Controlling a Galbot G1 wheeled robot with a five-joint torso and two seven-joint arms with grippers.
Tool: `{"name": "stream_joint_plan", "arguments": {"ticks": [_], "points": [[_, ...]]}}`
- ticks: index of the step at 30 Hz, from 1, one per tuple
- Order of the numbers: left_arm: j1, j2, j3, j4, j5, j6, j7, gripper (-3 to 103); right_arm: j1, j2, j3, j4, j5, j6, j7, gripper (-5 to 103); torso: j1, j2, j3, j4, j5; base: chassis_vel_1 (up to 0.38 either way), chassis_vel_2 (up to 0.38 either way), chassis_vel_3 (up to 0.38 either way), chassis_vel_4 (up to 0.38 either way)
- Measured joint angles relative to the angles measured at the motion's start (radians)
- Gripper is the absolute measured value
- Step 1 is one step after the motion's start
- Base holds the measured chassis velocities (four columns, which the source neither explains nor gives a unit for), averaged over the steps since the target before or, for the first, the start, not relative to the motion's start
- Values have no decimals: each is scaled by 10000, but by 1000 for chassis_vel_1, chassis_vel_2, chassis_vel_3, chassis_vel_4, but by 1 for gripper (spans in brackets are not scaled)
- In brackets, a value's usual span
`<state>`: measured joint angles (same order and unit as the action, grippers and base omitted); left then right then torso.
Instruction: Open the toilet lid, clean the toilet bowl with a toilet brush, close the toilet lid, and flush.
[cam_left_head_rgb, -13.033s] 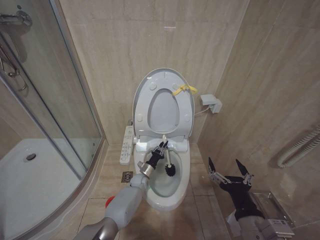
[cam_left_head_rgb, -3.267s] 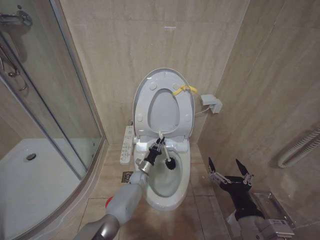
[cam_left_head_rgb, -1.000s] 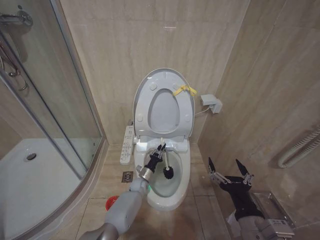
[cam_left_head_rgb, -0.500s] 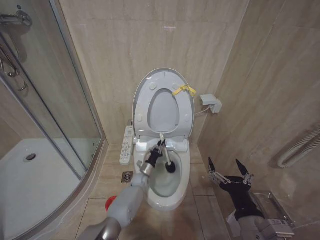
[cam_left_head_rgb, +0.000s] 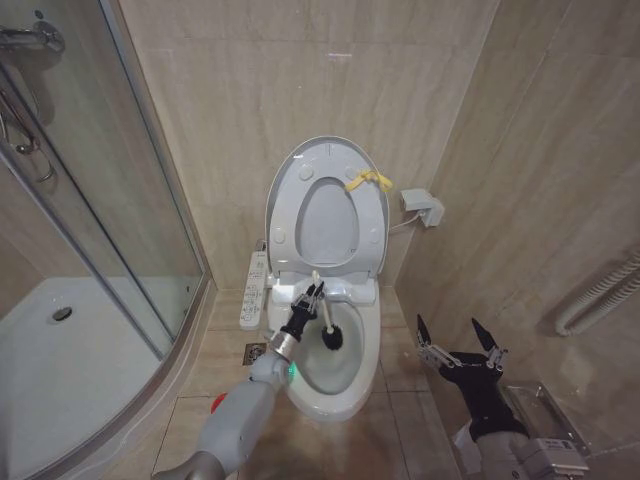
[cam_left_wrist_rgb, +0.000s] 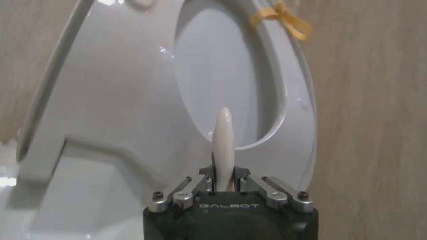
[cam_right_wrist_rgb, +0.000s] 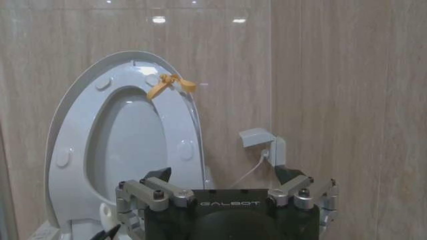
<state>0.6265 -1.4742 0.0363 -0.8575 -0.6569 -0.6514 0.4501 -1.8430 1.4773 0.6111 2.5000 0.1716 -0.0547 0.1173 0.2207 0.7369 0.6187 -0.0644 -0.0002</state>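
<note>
Right tool (cam_left_head_rgb: 458, 343): I see my right arm parked low on the right, beside the toilet and well apart from it. Its fingers are spread wide with nothing between them. On the right wrist view the same tool (cam_right_wrist_rgb: 227, 187) faces the raised lid with its fingers apart.

Red holder (cam_left_head_rgb: 219, 403): a small red patch on the floor to the left of the toilet base, partly hidden by my left arm.

Left tool (cam_left_head_rgb: 312, 298): my left arm reaches up from the lower left, and its tool sits over the back left part of the bowl opening. It is clamped on the thin white handle. On the left wrist view I see the tool (cam_left_wrist_rgb: 225, 181) pinching the handle, whose tip rises in front of the raised lid.

Toilet brush (cam_left_head_rgb: 326, 325): held tilted, handle tip pointing up toward the seat hinge, black bristle head down inside the bowl near its back. I cannot tell whether the bristles touch the ceramic. From the left wrist the toilet brush (cam_left_wrist_rgb: 224, 145) shows as a white tapered handle.

Toilet bowl (cam_left_head_rgb: 367, 371): white, uncovered, in the middle of my head view, with water low in the basin.

Button panel (cam_left_head_rgb: 254, 288): narrow white strip on the left side of the toilet.

Toilet lid (cam_left_head_rgb: 326, 160): upright against the beige tiled wall, seat ring raised with it, yellow strap loop (cam_left_head_rgb: 368, 180) at its top right edge.

Wall box (cam_left_head_rgb: 422, 207): small white box on the wall right of the lid, a cord running to the toilet.
</note>
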Motion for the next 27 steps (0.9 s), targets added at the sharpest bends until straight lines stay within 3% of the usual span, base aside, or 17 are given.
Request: {"name": "stream_joint_plan", "arguments": {"ticks": [7, 15, 20, 27], "points": [[302, 512, 1, -329, 1057, -332, 255, 19, 0, 0, 0, 0, 0, 0, 0, 100, 0, 0, 0, 10, 3, 0, 0, 0, 0], [-360, -227, -119, 1278, 2364, -1011, 894, 19, 0, 1, 0, 0, 0, 0, 0, 100, 0, -1, 0, 2, 1, 0, 0, 0, 0], [-730, -536, -154, 2459, 2459, -1095, 1232, 19, 0, 3, 1, 0, -1, 0, 4, 100, 0, -1, 0, 7, 3, 0, 0, 0, 0], [-611, -409, -124, 2355, 1754, -728, 1094, 19, 0, 0, 0, 0, 0, 0, 0, 100, -3, 1, -2, 10, 3, 0, 0, 0, 0]]}}
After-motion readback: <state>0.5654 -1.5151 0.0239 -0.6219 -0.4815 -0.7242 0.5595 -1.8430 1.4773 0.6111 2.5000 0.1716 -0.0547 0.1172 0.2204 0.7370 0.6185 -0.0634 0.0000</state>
